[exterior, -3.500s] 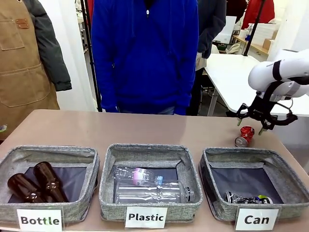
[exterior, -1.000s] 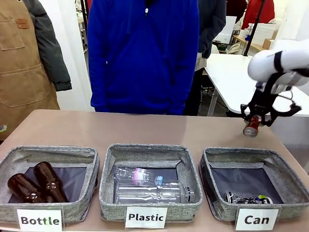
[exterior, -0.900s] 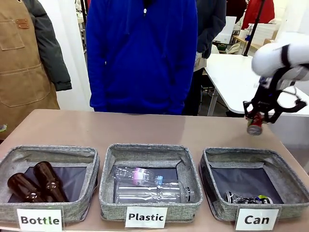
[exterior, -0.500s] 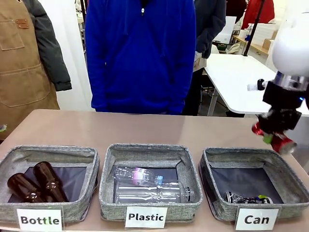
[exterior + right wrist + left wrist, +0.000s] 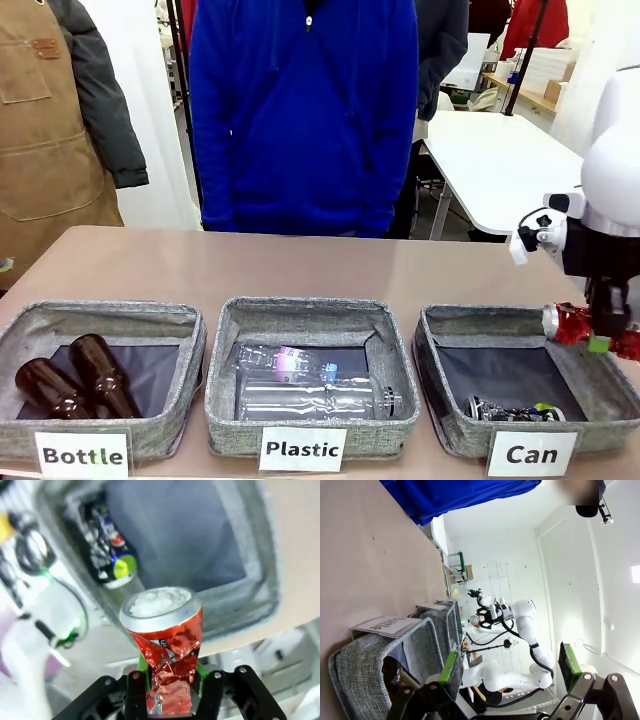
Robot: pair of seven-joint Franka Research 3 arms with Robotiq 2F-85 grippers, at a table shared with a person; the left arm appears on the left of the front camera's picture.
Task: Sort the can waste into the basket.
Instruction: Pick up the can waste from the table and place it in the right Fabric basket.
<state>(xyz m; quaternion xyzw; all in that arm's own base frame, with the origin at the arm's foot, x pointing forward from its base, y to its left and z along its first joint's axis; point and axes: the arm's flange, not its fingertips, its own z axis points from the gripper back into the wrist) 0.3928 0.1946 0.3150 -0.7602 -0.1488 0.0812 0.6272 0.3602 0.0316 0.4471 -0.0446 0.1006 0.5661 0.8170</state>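
Three grey fabric baskets stand in a row along the near edge of the bench (image 5: 300,262), each with a white label: the one marked "Bottle" (image 5: 100,340) at nine o'clock holds two brown glass bottles (image 5: 75,388), the middle one marked "Plastic" (image 5: 310,325) holds two clear plastic bottles (image 5: 310,390), and the basket marked "Can" (image 5: 500,325) sits at three o'clock. There are two crushed cans. The black can (image 5: 512,410) with green-yellow-red print lies on the dark lining at the near edge of the Can basket, its long axis running left to right in the front view. The red can (image 5: 570,323) is off the bench, clamped between the green pads of the right pincer (image 5: 600,335), over the far right corner of the Can basket, at about two o'clock from that basket's middle. In the front view its long axis lies roughly level, with the silver end pointing toward nine o'clock. In the right wrist view the red can (image 5: 165,640) points straight away from the pincer (image 5: 170,680), silver end foremost, toward the open basket (image 5: 250,565) beyond, where the black can (image 5: 107,550) lies at about eleven o'clock from it. The left pincer (image 5: 512,672) shows in the left wrist view with its green-padded fingers (image 5: 451,667) well apart and nothing between them, beside the Bottle basket (image 5: 380,652). One person in a blue jacket (image 5: 300,110) stands at the far side of the bench.
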